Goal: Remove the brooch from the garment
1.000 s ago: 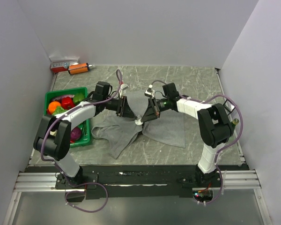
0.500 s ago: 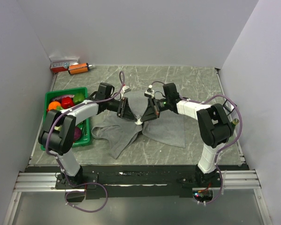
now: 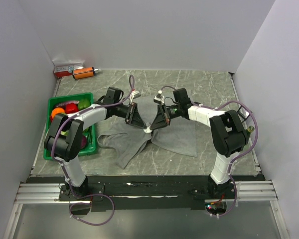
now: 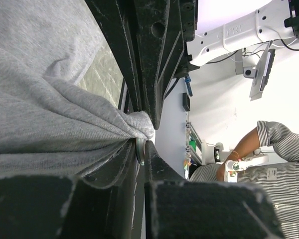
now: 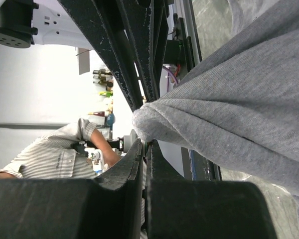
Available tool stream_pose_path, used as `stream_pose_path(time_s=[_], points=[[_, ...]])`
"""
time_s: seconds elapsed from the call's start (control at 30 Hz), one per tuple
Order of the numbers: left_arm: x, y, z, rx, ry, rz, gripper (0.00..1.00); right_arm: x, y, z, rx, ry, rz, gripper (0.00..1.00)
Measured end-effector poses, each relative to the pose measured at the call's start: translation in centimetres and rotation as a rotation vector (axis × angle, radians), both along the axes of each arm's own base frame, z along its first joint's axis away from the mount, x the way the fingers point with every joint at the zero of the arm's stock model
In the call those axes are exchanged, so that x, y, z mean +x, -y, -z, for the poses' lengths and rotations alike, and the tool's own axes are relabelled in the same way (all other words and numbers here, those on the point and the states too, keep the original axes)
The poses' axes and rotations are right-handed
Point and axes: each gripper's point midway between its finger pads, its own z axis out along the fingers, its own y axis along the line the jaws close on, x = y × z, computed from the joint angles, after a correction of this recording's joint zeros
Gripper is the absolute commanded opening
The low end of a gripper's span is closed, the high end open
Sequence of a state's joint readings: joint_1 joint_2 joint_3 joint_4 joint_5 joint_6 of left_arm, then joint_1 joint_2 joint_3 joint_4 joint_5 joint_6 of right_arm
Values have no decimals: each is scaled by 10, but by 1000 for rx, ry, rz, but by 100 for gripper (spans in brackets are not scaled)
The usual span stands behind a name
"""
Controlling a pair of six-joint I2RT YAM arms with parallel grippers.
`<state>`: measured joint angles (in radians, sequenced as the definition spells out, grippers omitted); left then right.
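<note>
Your right gripper (image 3: pixel 152 127) is pressed together on a pinch of the garment (image 3: pixel 177 137), with the grey fold bunched right at its fingertips. That reads as the anchor, there so the cloth cannot follow when the pin is pulled. Directly opposite, almost tip to tip, your left gripper (image 3: pixel 142 126) has its jaws drawn nearly together on the brooch (image 4: pixel 140 151). In the left wrist view the whitish disc sits edge-on in the thin gap between the fingers (image 4: pixel 109 169), just below the knot of fabric. It looks clamped, though the contact on the far side of the disc is hard to make out. From above, the brooch is the pale spot between the two hands, at the peak where the garment gathers up toward both sets of tips. The rest of the cloth trails away beneath both hands, to the left and the right. With the hands this close, the pull wants to go straight back along the left hand's own line, away from the right one. A sideways tug would likely drag fabric out of the right grip, or let the thin disc slip.
</note>
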<state>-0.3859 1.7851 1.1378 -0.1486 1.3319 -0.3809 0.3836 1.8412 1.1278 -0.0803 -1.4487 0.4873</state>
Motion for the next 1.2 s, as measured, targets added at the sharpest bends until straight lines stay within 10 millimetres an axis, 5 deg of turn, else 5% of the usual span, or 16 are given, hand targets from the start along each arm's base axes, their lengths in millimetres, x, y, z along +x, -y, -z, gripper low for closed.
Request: stream_pose_path(time_s=[0.73,1.03,1.2], points=[[0,7,22,144,71,-32,1,0,2,17,-72,-26,29,0],[3,6,26,220,189,-40,39,3,-1,24,-110,-12,34,0],[16,3,-6,131,247,-16,44,6,-14,2,-79,69,-10,0]])
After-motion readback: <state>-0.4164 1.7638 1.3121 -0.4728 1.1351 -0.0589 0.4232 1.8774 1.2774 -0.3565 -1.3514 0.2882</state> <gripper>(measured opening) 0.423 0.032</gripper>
